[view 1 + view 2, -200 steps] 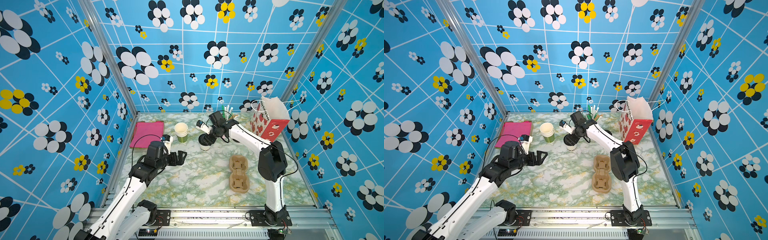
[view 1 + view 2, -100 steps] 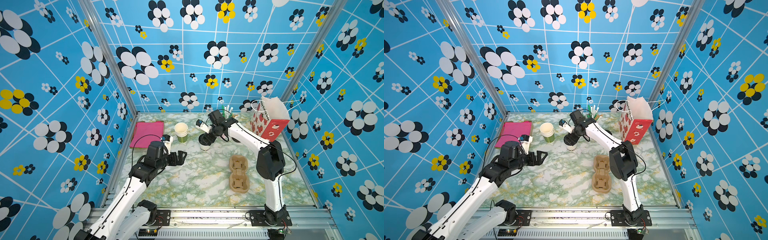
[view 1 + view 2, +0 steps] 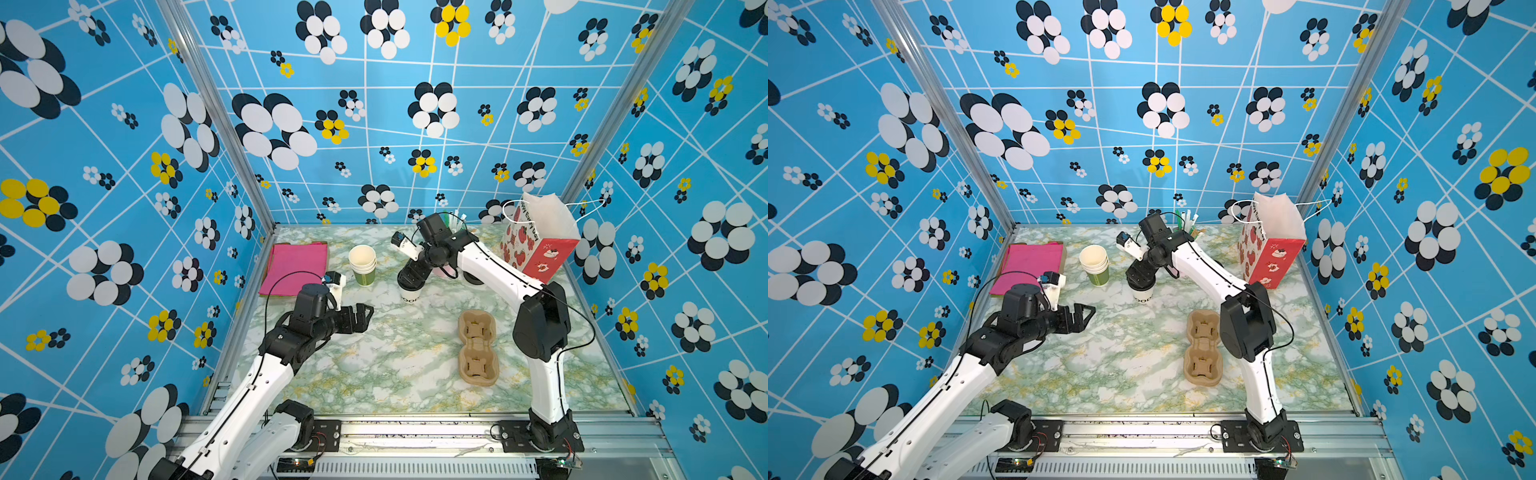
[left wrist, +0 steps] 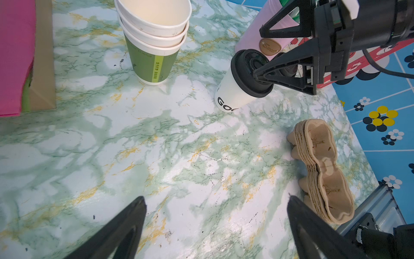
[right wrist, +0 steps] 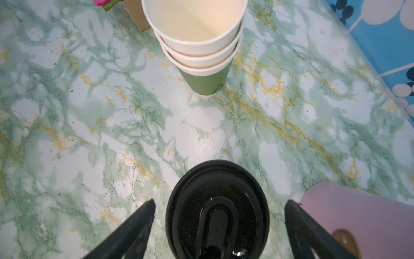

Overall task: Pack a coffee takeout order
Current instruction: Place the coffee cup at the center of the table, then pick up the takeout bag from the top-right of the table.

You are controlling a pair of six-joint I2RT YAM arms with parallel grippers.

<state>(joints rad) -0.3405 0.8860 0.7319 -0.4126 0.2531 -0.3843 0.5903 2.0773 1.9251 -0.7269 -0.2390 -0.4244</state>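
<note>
Cup with black lid [image 3: 411,294] stands upright on the worktop [image 3: 386,374], toward the far edge, about midway between the left and right edges. Lid [image 5: 217,201] is seated on it.

Right jaws hang directly over the lid, spread wide, one finger [image 5: 136,224] on each side. The right wrist view shows a gap between each finger and the lid rim; nothing is pinched.

Left jaws are spread wide and empty, hovering over bare worktop nearer the left edge.

Cup holder [image 3: 477,347], brown pulp, lies flat toward the right edge, nearer the front than the cup and apart from it. The left wrist view shows several nested layers.

Pink napkins [image 3: 296,262] lie flat at the far left corner. Stack of lidless cups [image 3: 363,266] stands between the napkins and the lidded cup, touching neither. Red-and-white gift bag [image 3: 536,245] stands open at the far right corner. Pink tub [image 5: 358,213] stands near the lidded cup.
</note>
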